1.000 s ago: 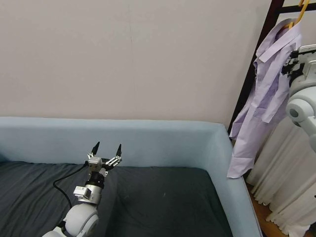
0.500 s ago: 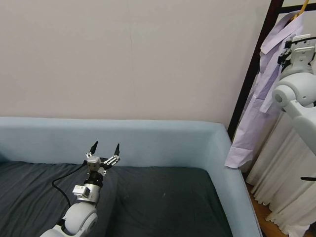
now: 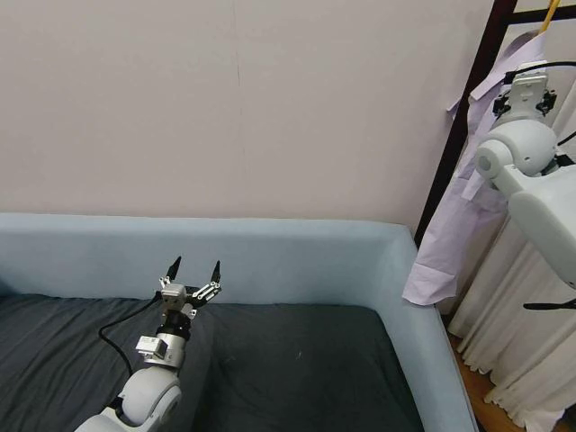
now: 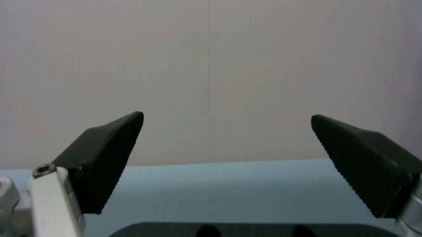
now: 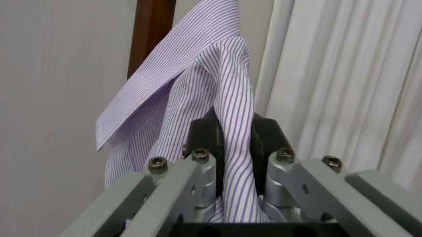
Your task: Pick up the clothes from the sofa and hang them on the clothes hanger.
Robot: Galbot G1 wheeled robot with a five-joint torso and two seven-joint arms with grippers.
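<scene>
At rack (image 5: 153, 29), wrist view: right pincer (image 5: 234, 136) pinches striped shirt (image 5: 191, 69) | head view: left pincer (image 3: 196, 268) spread wide above sofa (image 3: 297, 261)

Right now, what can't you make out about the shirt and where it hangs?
Hanger: head view, cut off by the top edge, so whether it sits on the rack cannot be told.
Shirt: head view, the raised right arm covers its shoulders.
Right gripper: right wrist view, fingers shut on a shirt fold; the fold covers their inner faces.
Sofa: head view, its seat is partly covered by the left arm, whose left gripper is open.
</scene>
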